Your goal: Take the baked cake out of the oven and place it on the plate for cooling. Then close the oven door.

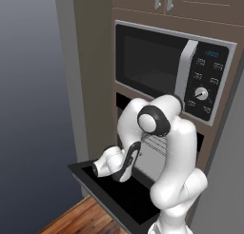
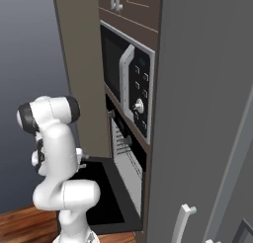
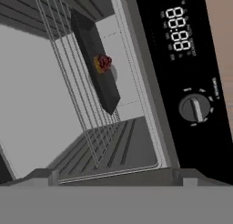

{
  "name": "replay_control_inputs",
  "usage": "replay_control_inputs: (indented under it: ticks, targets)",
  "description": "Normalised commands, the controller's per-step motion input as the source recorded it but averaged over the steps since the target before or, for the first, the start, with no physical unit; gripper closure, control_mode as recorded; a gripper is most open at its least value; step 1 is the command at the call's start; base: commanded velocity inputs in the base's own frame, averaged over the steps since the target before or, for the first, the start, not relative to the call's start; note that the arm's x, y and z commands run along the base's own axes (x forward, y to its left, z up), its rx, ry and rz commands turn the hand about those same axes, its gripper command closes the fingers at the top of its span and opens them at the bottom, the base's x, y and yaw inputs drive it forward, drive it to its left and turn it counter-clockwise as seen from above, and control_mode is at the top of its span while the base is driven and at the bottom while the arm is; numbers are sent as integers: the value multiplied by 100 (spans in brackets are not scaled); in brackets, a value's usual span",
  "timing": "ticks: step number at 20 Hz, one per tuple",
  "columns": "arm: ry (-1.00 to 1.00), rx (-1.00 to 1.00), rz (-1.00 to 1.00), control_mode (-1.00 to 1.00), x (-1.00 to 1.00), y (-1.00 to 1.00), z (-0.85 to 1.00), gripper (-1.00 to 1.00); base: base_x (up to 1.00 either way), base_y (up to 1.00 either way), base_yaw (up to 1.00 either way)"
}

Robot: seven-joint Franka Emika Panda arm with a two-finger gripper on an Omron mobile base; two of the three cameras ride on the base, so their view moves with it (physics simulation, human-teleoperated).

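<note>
Jaws wide apart, empty; two-finger dark gripper [image 3: 116, 176] faces the built-in black wall oven [image 3: 182, 82]. Small yellow cake with red topping [image 3: 103, 63] sits deep inside on a dark flat rectangular tray [image 3: 96, 59], well ahead of the tips. Tray's long axis runs side-to-side along the wire rack [image 3: 77, 95]. Black glass drop-down oven door [image 1: 119, 195] lies open, flat.

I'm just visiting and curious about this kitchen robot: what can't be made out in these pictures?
- Cake: made out only in the hand view, on a dark tray.
- Oven inside: left base view, blocked by the white arm.
- Oven door: right base view, partly covered by the arm.
- Small print beside the oven's display: too small to read.
</note>
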Motion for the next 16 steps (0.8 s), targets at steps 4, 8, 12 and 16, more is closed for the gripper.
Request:
replay_control_inputs:
  ticks: [4, 8, 12, 16]
  targets:
    - [0, -1, 0, -100, 27, -68, 0, -100, 0, 0, 0]
    - [0, -1, -3, -100, 44, -54, 0, -100, 0, 0, 0]
    - [0, -4, -7, -100, 50, -44, -3, -100, 0, 0, 0]
    - [0, -6, -4, -100, 42, -42, -17, -100, 0, 0, 0]
